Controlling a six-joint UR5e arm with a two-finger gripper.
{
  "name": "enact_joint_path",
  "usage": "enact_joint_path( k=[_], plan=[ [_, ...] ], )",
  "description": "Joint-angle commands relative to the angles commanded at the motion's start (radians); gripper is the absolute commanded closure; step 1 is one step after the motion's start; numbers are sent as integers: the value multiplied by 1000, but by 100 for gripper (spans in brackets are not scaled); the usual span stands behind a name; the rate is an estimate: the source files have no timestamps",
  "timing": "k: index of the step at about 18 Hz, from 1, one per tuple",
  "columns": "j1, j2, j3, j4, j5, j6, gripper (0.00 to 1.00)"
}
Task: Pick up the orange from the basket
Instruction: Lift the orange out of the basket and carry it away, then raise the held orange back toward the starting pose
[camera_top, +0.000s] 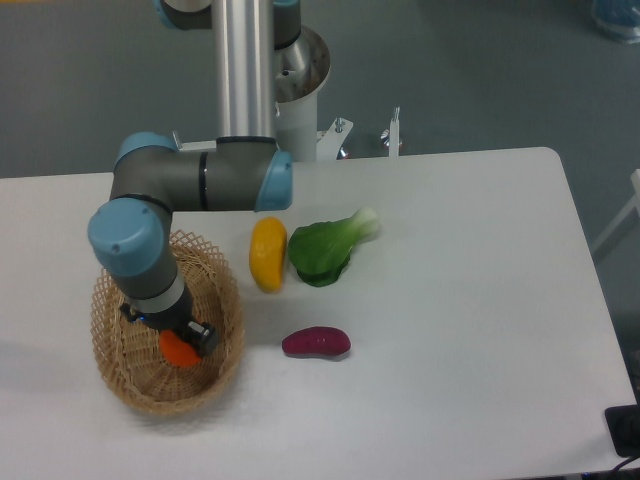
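Note:
The orange (178, 350) is a small bright-orange ball inside the woven wicker basket (215, 385) at the front left of the table. My gripper (182, 338) reaches down into the basket from above and sits right over the orange, covering its upper part. The fingers are mostly hidden by the wrist and the orange, so I cannot tell whether they are closed on it. The orange still appears low in the basket.
An elongated yellow-orange fruit (267, 253) lies just right of the basket. A green leafy vegetable (325, 247) lies beside it. A purple sweet potato (316, 343) lies in front of them. The arm's base column (250, 70) stands at the back.

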Motion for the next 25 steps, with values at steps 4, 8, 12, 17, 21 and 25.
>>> enact_joint_path(
  k=[4, 8, 12, 17, 21, 25],
  plan=[
    [71, 12, 28, -2, -25, 47, 59],
    [124, 17, 34, -6, -23, 98, 59],
    [199, 28, 34, -11, -22, 165, 59],
    [331, 37, 38, -11, -15, 375, 58],
    [436, 38, 41, -11, -23, 541, 58],
    [483, 26, 66, -9, -25, 629, 57]
  ],
)
